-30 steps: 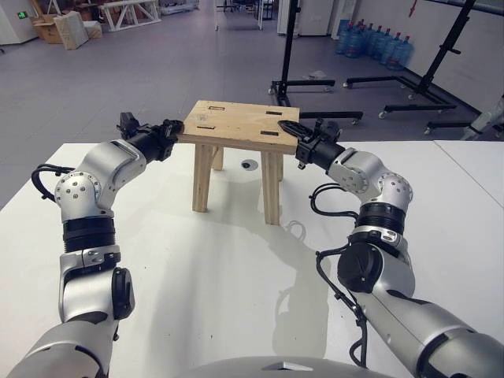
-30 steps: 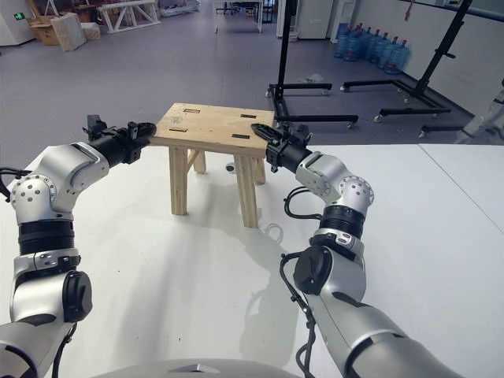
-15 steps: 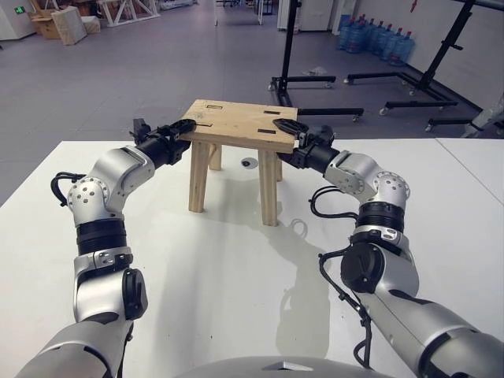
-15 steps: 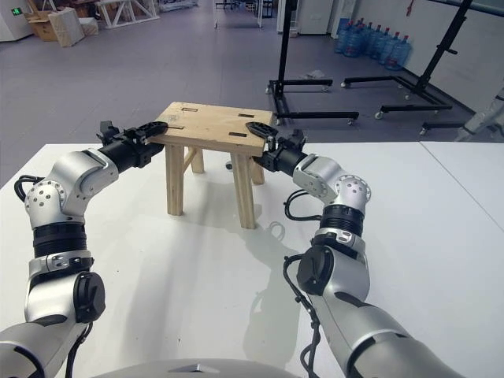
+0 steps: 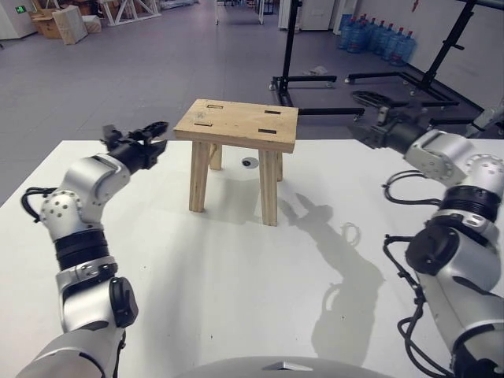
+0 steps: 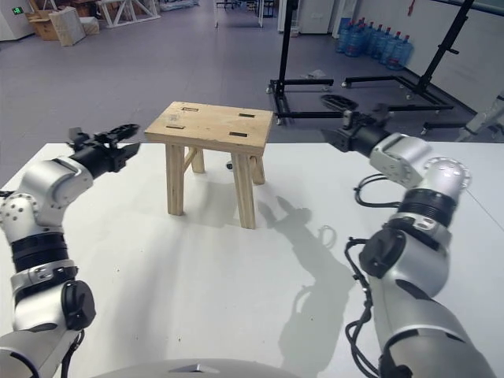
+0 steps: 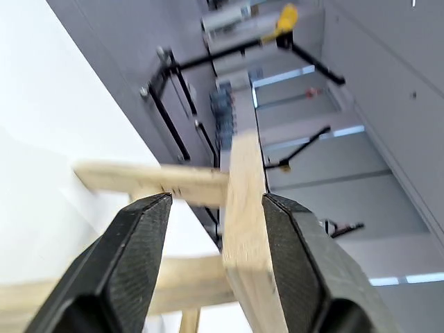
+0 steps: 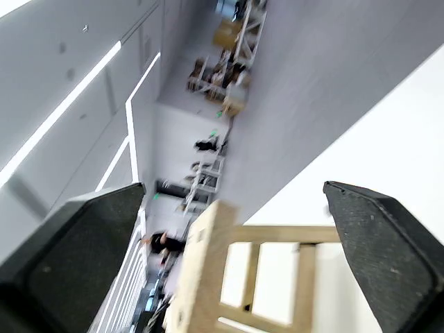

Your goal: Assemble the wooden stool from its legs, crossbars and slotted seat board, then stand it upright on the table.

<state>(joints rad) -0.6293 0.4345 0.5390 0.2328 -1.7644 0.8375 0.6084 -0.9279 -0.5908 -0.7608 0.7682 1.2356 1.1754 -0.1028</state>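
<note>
At table's (image 5: 197,299) left side, 9 o'clock of the stool (image 5: 236,126): left gripper (image 5: 160,134) hovers at abt seat height. Fingers (image 7: 132,243) spread, nothing btwn them, tips aimed at 3 o'clock twd the seat board (image 6: 209,126). Near the board's left edge, not touching. Wrist cam: board's edge sits framed in the gap btwn the pads, but farther off.

Ctr: stool upright on table, legs (image 5: 270,185) down, seat board on top, slots up. Board's long axis runs 9–3, i.e. along the line joining the two grippers. Looks fully assembled; task reads as done or v. nearly.

Right side, 3 o'clock of stool: right gripper (image 5: 362,114) also at abt seat height. Fingers (image 8: 76,236) wide apart, empty, tips pointing 9 o'clock. Well apart from the board's right edge.

Key relation: stool lies btwn both grippers, free of both. Left arm is the nearer one. If a re-grip or nudge is needed, approach is along the board's long axis from either end; left has the shorter way in. Risk: a push on one end only cld tip or slide it.
</note>
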